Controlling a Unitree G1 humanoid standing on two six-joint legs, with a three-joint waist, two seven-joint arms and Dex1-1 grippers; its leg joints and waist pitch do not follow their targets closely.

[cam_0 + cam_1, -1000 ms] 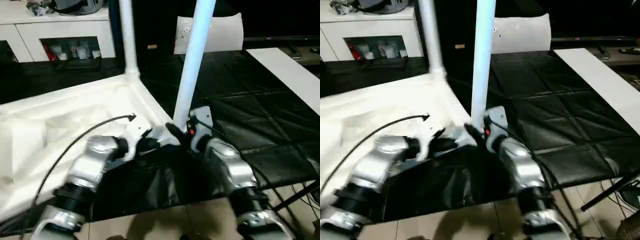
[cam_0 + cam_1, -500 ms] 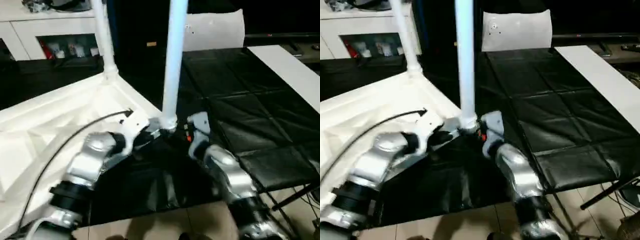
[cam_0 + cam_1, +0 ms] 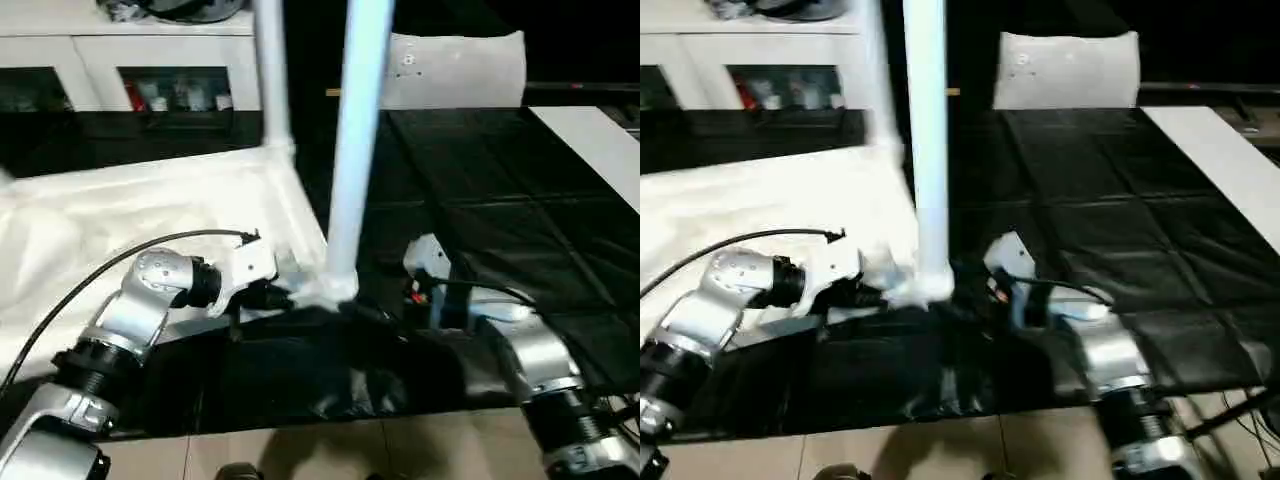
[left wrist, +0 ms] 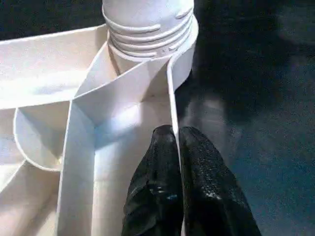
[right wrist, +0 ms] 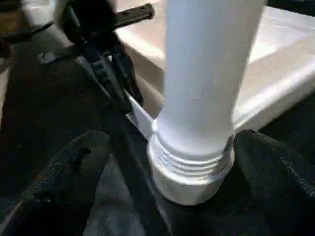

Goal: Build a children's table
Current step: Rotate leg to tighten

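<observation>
The children's table lies upside down on the black work table, its white ribbed underside [image 3: 150, 215] facing up. A near leg [image 3: 352, 150] stands upright in the corner socket [image 4: 147, 29], and a far leg [image 3: 271, 70] rises behind it. My left gripper [image 3: 283, 295] is shut on the thin rim wall [image 4: 173, 93] just beside that socket, with one finger [image 4: 153, 191] on each side. My right gripper [image 5: 172, 147] is open around the threaded base of the near leg [image 5: 197, 157]. Its fingers [image 5: 64, 172] stand apart from the leg on both sides.
A white cabinet with glass doors [image 3: 150, 70] runs along the back. A white cushion-like panel [image 3: 455, 68] stands behind the work table and a white board [image 3: 590, 140] lies on the black quilted cover [image 3: 500, 200] to the right. The work table's front edge is close to my forearms, with floor tiles [image 3: 330, 450] below.
My right gripper has opened off the base of the near leg and the arm has drawn back a little. My left gripper keeps its pinch on the rim. The camera has shifted.
</observation>
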